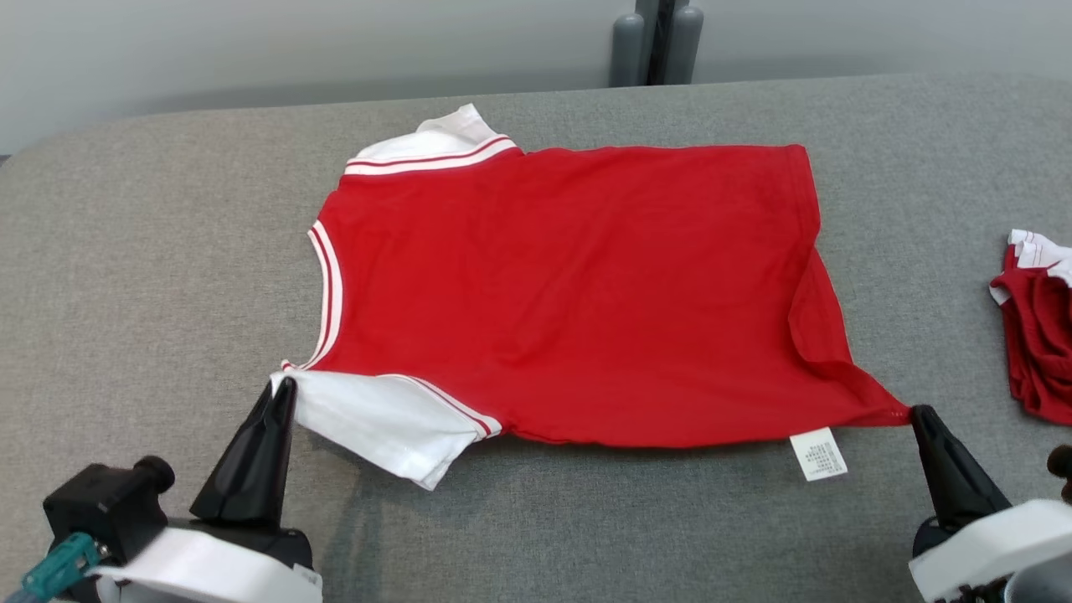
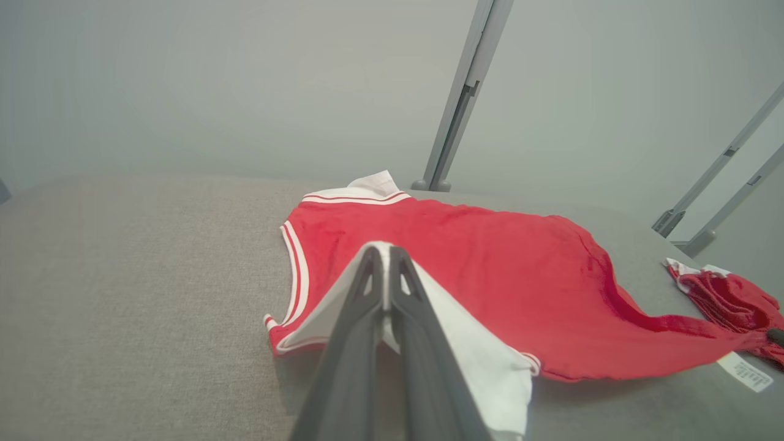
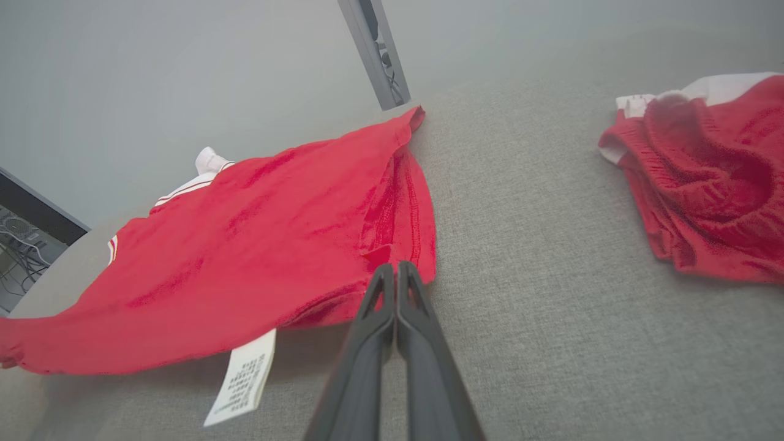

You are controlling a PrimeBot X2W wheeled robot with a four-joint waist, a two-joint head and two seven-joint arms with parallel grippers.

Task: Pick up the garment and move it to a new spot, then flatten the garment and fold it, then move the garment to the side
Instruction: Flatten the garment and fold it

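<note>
Flattening garment [image 1: 569, 285] | left fingers [image 1: 251, 452] clamped on white sleeve [image 1: 385, 427] | right fingers [image 1: 946, 469] clamped on hem corner [image 1: 888, 412] | advice: draw apart evenly, low over worktop [image 1: 167, 251].

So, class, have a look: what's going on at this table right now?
A two-armed robot holds a red shirt spread out on a grey table. Its left tool is pinched shut on the near white sleeve. Its right tool is shut on the near hem corner, beside a white label. The near edge sags loosely between them. No fold is made yet. A second red garment lies crumpled at the right.
</note>
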